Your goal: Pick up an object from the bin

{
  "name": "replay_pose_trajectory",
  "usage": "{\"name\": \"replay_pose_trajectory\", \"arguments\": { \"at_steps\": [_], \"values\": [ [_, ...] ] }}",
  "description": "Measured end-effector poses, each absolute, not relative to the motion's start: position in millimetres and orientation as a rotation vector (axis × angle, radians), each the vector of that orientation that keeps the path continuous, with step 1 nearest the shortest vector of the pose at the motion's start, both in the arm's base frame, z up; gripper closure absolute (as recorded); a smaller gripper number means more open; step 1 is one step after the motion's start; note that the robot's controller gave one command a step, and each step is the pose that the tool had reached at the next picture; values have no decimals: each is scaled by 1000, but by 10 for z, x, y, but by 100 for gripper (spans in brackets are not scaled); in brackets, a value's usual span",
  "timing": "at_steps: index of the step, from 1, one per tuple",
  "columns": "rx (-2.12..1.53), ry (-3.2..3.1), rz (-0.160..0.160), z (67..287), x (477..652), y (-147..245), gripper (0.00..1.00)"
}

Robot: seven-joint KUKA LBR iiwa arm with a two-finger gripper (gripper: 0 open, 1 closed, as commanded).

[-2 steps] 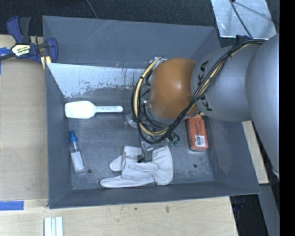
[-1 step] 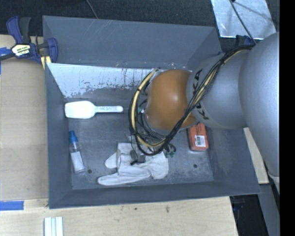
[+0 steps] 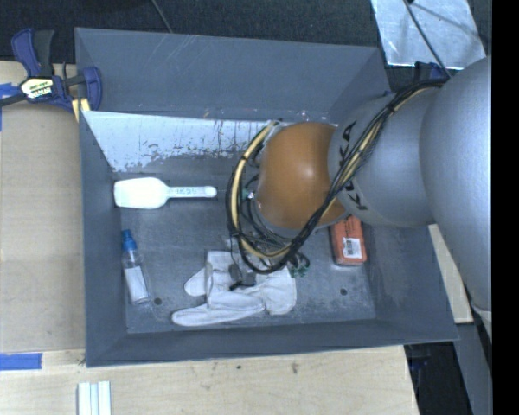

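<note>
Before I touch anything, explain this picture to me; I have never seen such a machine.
One camera looks down into a grey metal bin. The big grey shape from the right is a robot arm; the orange dome and cables are part of its wrist. Its gripper is low over a white glove near the bin's lower wall. Also inside: a white plastic scoop, a small clear bottle with a blue cap, and an orange packet partly behind the arm. Whether anything is held, I cannot tell.

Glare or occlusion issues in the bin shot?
Camera view: bright glare band on the far wall of the bin; the arm's orange cover and cables hide part of the white glove; spoon and bottle evenly lit, unhidden.
</note>
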State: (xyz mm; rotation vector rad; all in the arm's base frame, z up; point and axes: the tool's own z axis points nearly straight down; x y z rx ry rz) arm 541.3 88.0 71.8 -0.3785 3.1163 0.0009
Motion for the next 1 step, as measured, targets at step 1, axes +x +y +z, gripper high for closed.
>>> {"name": "replay_pose_trajectory", "arguments": {
  "at_steps": [1],
  "values": [
    [-450,3105,0,2092,5512,869,100]
  ]
}}
